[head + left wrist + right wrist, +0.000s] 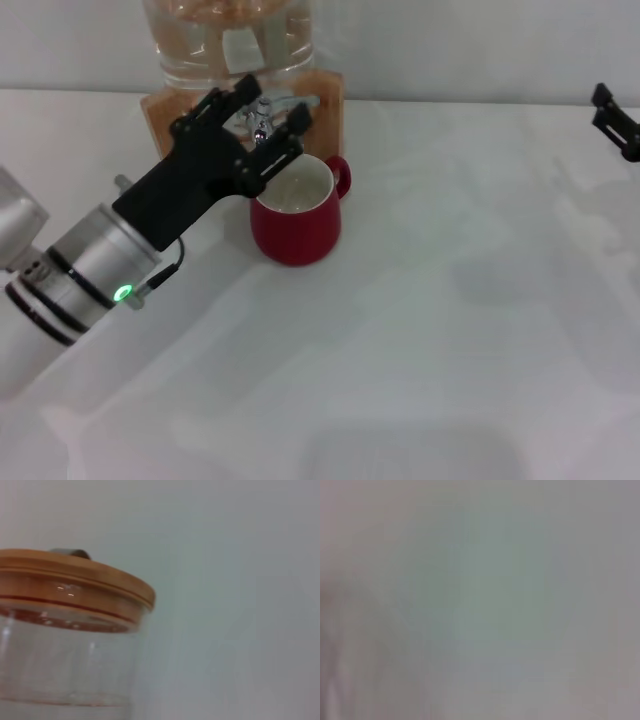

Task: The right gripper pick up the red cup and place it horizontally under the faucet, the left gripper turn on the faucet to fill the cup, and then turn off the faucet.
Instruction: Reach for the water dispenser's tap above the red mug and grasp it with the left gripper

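On the tabletop (pixel 420 330) the cup (pixel 296 222) stood upright just in front of the wooden stand (pixel 325 110), directly below the faucet (pixel 262 118). The left gripper (pixel 258 112) reached over the cup's rim, its fingers (pixel 299 118) spread to either side of the lever — whether they touched it could not be told. Working the lever looked to be the step in hand; it would go best with a slow, small turn, the wrist kept off the cup. Far off at the right edge the right gripper (pixel 615 122) sat parked — its fingers were open.
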You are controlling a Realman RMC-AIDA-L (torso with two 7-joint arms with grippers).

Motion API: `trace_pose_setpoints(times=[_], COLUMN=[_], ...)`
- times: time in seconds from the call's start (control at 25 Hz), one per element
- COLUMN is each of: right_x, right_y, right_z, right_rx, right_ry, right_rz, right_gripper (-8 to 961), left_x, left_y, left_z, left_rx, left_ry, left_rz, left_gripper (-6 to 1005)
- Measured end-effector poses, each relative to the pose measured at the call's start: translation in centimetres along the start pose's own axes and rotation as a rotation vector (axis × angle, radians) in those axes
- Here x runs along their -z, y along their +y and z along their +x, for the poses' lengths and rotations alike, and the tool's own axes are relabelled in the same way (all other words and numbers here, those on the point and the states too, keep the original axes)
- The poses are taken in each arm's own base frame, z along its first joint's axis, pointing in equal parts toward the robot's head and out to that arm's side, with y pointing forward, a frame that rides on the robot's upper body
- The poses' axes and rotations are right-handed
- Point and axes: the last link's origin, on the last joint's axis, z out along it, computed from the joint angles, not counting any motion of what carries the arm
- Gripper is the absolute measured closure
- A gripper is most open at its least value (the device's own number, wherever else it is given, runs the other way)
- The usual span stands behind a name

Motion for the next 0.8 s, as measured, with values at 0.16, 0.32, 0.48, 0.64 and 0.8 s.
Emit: trace_pose_setpoints(times=[0.16, 0.32, 0.48, 0.64, 0.8], right_x=[0.4, 0.6, 0.6, 0.5, 0.5], right_y=[-0.6, -0.6, -0.6, -0.6, -0.6], right_z=[0.6, 0.8, 1.0, 1.0, 1.0], right_rx=[-0.019, -0.033, -0.039, -0.043, -0.052], right_ry=[0.023, 0.031, 0.041, 0.042, 0.043], right_rz=[0.033, 0.037, 0.039, 0.036, 0.035], right_gripper=[95, 95, 95, 96, 96], left_x=[-1.8, -4.0, -5.6, -7.2, -8.0], left_y=[-0.8, -1.3, -1.4, -1.0, -0.7], left_z=[1.1, 2.2, 3.9, 5.1, 5.4], left_rx=[0.028, 0.032, 0.006, -0.016, -0.021], left_ry=[-0.045, -0.158, -0.228, -0.301, -0.39], left_rz=[-0.048, -0.093, -0.146, -0.209, -0.24], left_gripper=[242, 242, 243, 243, 243])
